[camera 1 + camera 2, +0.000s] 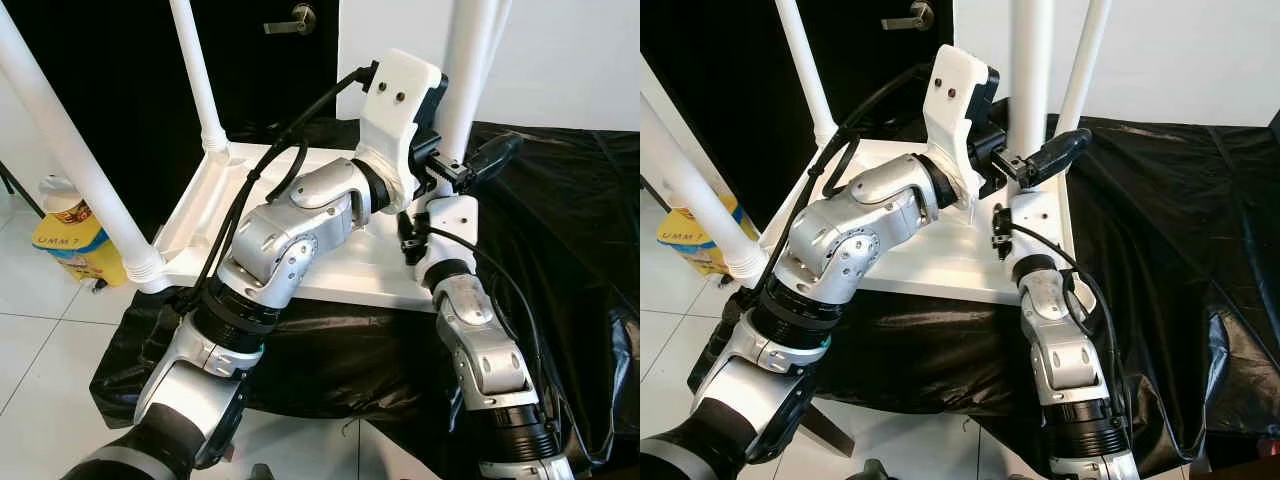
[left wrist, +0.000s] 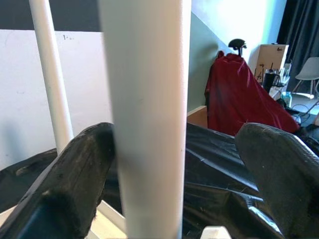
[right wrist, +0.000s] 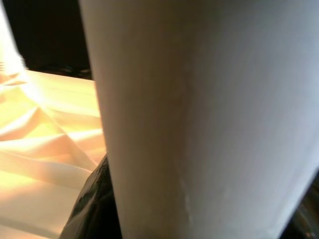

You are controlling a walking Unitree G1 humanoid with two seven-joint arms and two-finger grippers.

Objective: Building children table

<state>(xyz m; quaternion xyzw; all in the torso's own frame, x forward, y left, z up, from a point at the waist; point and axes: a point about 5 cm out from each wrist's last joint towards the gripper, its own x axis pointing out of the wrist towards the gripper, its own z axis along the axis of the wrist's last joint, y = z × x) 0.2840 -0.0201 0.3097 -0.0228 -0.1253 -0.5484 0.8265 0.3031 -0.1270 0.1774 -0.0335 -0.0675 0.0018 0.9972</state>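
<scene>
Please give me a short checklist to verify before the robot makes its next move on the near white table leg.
1. White upside-down tabletop rests on black plastic sheet: ok.
2. Left hand straddles near white round table leg, fingers apart: ok.
3. Left finger touches that leg: ok.
4. Right hand grips the leg: cannot tell.
5. Leg seated fully in its socket: cannot tell.
6. Other white legs stand upright: ok.

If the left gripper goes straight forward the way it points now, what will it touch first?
Most likely the upright white table leg: it stands between the left gripper's two black fingers, close to one already. Beyond it lies the black plastic sheet, though depth is hard to judge.
</scene>
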